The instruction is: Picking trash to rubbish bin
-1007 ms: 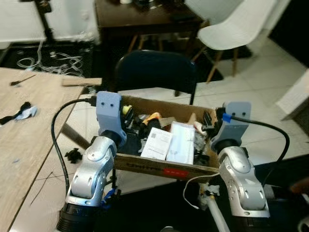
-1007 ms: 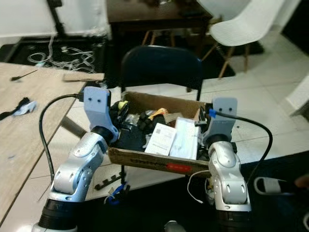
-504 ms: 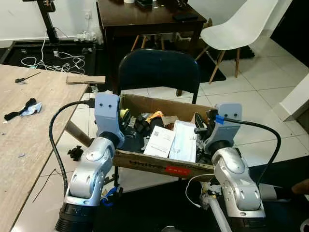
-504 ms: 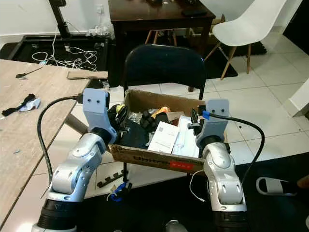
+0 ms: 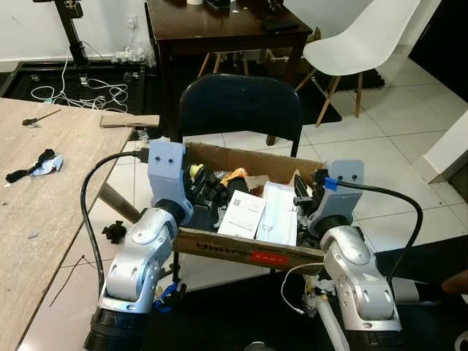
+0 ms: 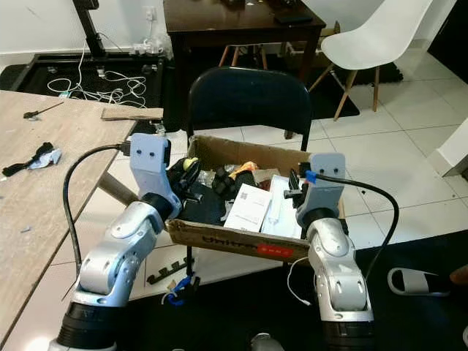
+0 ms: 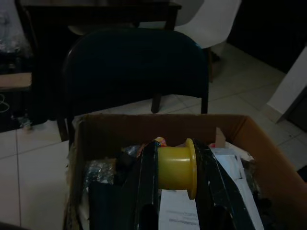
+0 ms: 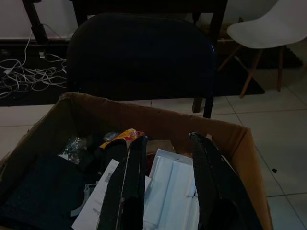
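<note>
White floor tiles surround a cardboard box (image 5: 241, 252) where the left end effector (image 7: 175, 167) grips a yellow spool (image 7: 176, 166) while the right end effector (image 8: 165, 165) hovers released.

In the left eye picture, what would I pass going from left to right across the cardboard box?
Left gripper holding a yellow spool → orange wrapper → white booklet → white paper packet → right gripper, all in the cardboard box.

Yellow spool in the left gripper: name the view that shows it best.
The left wrist view. The yellow spool sits close up there, clamped between the left gripper's two black fingers over the cardboard box. In the eye views it is a small yellow spot beside the left wrist housing.
</note>
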Available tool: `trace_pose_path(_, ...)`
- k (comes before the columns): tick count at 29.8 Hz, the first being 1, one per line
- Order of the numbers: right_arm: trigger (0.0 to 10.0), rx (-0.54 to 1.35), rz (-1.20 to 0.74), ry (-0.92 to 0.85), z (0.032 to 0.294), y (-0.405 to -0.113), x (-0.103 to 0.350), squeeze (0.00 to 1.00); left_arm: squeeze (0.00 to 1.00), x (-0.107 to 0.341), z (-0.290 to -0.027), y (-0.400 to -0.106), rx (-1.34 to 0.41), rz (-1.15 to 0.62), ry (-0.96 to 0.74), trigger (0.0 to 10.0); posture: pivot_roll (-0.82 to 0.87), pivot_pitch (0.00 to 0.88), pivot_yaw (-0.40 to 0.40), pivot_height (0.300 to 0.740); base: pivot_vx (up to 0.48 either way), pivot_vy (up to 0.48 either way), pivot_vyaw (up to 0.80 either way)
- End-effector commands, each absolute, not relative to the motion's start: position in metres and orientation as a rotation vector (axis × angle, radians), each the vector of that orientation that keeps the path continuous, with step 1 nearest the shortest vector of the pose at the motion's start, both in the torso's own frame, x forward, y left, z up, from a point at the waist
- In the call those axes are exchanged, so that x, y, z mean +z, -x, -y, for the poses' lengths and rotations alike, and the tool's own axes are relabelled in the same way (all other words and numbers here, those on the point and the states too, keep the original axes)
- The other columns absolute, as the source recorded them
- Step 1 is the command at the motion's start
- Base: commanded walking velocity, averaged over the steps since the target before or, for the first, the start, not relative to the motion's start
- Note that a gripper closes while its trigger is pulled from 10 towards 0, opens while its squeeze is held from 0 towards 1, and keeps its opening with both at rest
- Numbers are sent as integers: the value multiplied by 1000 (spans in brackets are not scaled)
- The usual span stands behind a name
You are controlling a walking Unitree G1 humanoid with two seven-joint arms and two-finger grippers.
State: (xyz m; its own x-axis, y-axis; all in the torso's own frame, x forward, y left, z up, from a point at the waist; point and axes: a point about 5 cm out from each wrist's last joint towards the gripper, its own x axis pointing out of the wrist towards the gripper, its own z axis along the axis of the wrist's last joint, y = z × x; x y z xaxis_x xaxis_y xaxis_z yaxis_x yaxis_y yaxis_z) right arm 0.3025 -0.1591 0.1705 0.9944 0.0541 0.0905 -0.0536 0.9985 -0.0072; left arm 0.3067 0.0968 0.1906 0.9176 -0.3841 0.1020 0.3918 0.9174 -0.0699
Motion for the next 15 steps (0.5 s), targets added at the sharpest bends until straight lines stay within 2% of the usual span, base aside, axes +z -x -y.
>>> trace_pose_path(1, 10000, 39, 59, 0, 162, -301, 163, 0, 0, 190, -94, -303, -423, 92, 91, 10000, 26, 149, 4, 740, 420, 0, 0)
trace_pose_path(15, 10000, 35, 49, 1, 162, -300, 161, 0, 0, 190, -90, -303, -450, 97, 81, 10000, 24, 157, 6, 740, 467, 0, 0)
